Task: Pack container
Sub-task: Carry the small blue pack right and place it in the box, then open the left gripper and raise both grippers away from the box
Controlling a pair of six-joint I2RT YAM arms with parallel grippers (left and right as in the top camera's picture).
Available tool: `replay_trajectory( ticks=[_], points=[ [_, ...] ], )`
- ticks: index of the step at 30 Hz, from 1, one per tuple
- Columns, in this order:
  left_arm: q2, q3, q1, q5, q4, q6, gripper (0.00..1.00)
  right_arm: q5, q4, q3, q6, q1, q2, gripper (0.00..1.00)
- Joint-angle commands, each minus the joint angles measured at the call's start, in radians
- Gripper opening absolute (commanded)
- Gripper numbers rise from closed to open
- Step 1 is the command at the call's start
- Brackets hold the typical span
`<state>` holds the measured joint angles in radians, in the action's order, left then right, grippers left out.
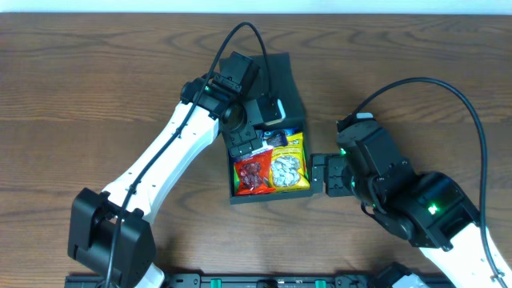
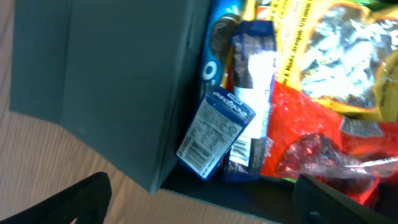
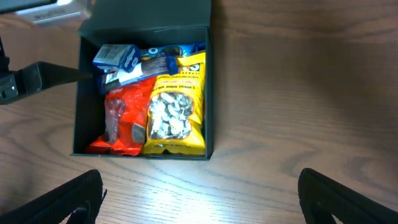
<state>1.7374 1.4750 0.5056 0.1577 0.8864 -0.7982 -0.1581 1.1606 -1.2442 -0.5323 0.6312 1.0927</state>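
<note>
Filling one container (image 3: 209, 93): red packet (image 3: 118, 121), yellow packet (image 3: 177, 118).

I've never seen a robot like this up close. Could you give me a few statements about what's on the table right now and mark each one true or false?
1. The container has its lid open. True.
2. The container is empty. False: it holds snack packets, among them a red packet and a yellow packet.
3. The yellow packet lies beside the red packet. True.
4. The right gripper grips a snack. False: its jaws are open and empty, beside the container.
5. The left gripper is above the container, jaws open. True.
</note>
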Motion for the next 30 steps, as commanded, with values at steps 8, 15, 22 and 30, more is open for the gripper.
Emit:
replay_trajectory(
  ticks=[8, 15, 22, 30],
  points=[
    [-0.005, 0.015, -0.048, -0.102, 0.036, 0.464, 0.95, -0.018, 0.002, -0.016, 0.014, -0.011, 0.000, 0.99],
    [-0.005, 0.015, -0.141, 0.027, 0.106, 0.676, 0.95, -0.018, 0.002, -0.016, 0.014, -0.011, 0.000, 0.99],
    [-0.005, 0.015, -0.264, 0.429, 0.138, 0.695, 0.95, -0.051, -0.004, -0.016, 0.014, -0.011, 0.000, 0.99],
    [-0.005, 0.015, -0.358, 0.541, 0.138, 0.695, 0.95, -0.051, -0.004, -0.016, 0.014, -0.011, 0.000, 0.99]
  ],
)
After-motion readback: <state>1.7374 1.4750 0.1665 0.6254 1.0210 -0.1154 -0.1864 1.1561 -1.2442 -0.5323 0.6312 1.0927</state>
